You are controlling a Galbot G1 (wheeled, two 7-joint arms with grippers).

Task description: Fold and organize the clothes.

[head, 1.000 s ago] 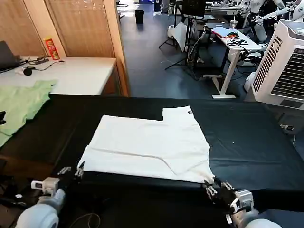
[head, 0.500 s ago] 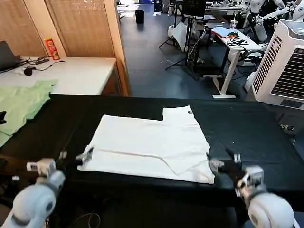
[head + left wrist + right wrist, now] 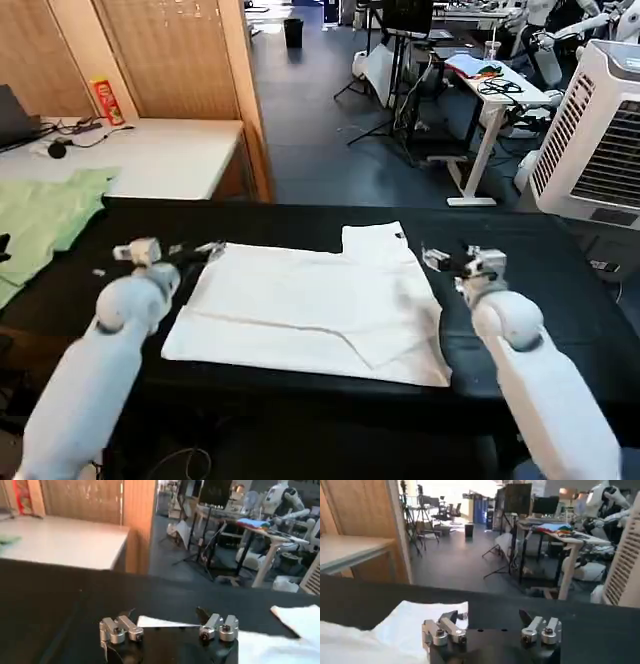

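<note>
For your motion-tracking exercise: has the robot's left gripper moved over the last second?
Yes. The left gripper has moved from the near edge of the T-shirt to its far left corner, away from the robot.

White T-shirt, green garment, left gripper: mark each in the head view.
White T-shirt [image 3: 310,305], head view, middle of cloth.
Green garment [image 3: 45,220], head view, its middle.
Left gripper [image 3: 212,249], head view, between fingertips.
</note>
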